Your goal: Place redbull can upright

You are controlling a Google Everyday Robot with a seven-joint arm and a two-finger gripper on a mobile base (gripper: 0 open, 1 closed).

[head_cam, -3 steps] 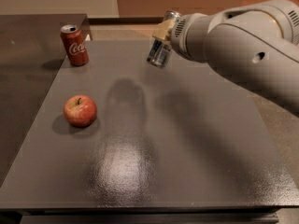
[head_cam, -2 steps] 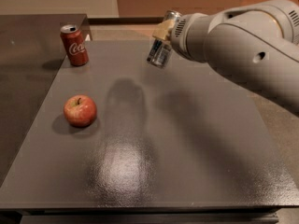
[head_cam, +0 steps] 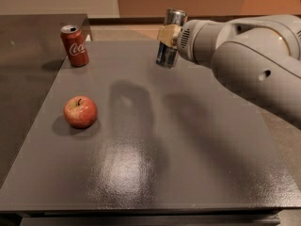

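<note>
as you look in from the front of the table (head_cam: 188, 164), your gripper (head_cam: 168, 34) sits at the far edge, top centre of the view, and it is pinching the redbull can (head_cam: 166, 56) around its middle; one tan finger pad (head_cam: 165, 32) lies across the near face of the can, and the other is hidden behind it; the can stands close to upright in the grasp, shiny silver top up, leaning only slightly with its top toward the right; its base looks clear of the surface, hanging above the far part of the grey tabletop, though you cannot tell exactly how high; the bulky grey arm (head_cam: 254, 65) reaches in from the right side, wrist pointing left toward the can; over at the far left corner, a red coca-cola can (head_cam: 74, 45) stands upright on the table, well apart from your gripper; nearer to you on the left side, a red apple (head_cam: 80, 112) rests on the table, stem up, well apart from both cans; two soft dark shadows (head_cam: 131, 109) lie on the tabletop between the apple and the arm; a glossy patch of reflected light shows on the near middle of the table
</note>
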